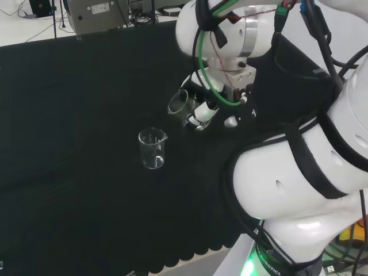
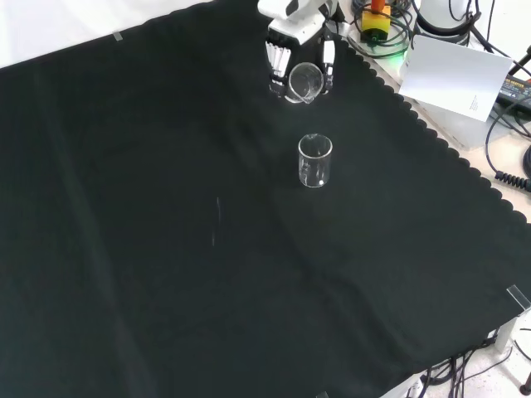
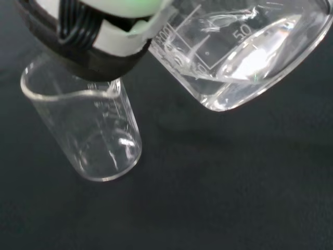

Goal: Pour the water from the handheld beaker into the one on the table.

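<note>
So here the robot hand (image 2: 299, 51) has its fingers curled around a clear glass beaker (image 2: 304, 81), gripping it from both sides. In the front view you can see black-and-white fingers (image 2: 278, 62) on the left of the glass and another one on its right. The held beaker is tipped over quite a bit, with its open mouth facing sideways and toward the camera in that view. It's up off the surface (image 2: 166, 249), near the far edge of the black cloth, close to the scalloped right-hand edge.

The second beaker (image 2: 315, 161) stands upright on the surface just in front of the held one in the front view, apart from it and not touching. In the head view it sits to the lower left of the robot hand (image 1: 201, 112), with its little spout pointing right toward the tilted beaker (image 1: 179, 103).

The wrist view gets both up close: the held beaker (image 3: 237, 49) has water pooled along its lower side, with printed graduation marks showing on the wall. The standing beaker (image 3: 86, 130) looks empty as far as I can tell, though clear glass makes that hard to call.
</note>
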Action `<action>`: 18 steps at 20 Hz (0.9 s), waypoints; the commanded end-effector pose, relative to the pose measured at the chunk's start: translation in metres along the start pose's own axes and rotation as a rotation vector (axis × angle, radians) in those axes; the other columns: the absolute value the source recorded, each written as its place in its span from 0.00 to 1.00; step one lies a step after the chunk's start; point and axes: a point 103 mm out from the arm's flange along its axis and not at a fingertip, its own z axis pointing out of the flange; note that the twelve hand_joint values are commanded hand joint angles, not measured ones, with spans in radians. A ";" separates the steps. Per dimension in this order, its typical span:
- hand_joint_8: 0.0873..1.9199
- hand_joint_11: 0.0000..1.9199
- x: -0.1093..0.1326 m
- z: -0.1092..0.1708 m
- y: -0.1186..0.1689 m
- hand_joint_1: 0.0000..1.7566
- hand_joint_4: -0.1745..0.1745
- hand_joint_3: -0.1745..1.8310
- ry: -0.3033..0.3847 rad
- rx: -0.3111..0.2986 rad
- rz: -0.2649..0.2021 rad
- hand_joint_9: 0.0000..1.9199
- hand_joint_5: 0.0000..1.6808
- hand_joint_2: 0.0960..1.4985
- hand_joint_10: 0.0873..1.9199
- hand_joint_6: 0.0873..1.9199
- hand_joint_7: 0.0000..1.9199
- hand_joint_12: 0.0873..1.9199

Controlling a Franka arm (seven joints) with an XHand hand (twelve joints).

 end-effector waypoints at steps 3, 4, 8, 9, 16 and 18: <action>0.31 0.76 0.024 0.009 0.020 0.68 0.38 0.00 -0.131 0.096 -0.018 0.95 0.90 0.66 0.06 0.00 0.81 0.27; 0.31 0.76 0.026 0.009 0.022 0.68 0.38 0.00 -0.146 0.104 -0.019 0.95 0.90 0.66 0.06 0.00 0.81 0.27; 0.32 0.76 0.029 0.010 0.027 0.68 0.38 0.00 -0.212 0.129 -0.030 0.95 0.90 0.66 0.06 0.00 0.81 0.27; 0.32 0.76 0.030 0.010 0.028 0.68 0.39 0.00 -0.223 0.134 -0.032 0.95 0.90 0.66 0.06 0.00 0.81 0.27; 0.32 0.76 0.034 0.010 0.032 0.68 0.39 0.00 -0.327 0.184 -0.027 0.95 0.90 0.66 0.06 0.00 0.81 0.27; 0.32 0.76 0.036 0.010 0.033 0.68 0.40 0.00 -0.341 0.200 -0.020 0.95 0.90 0.66 0.06 0.00 0.81 0.27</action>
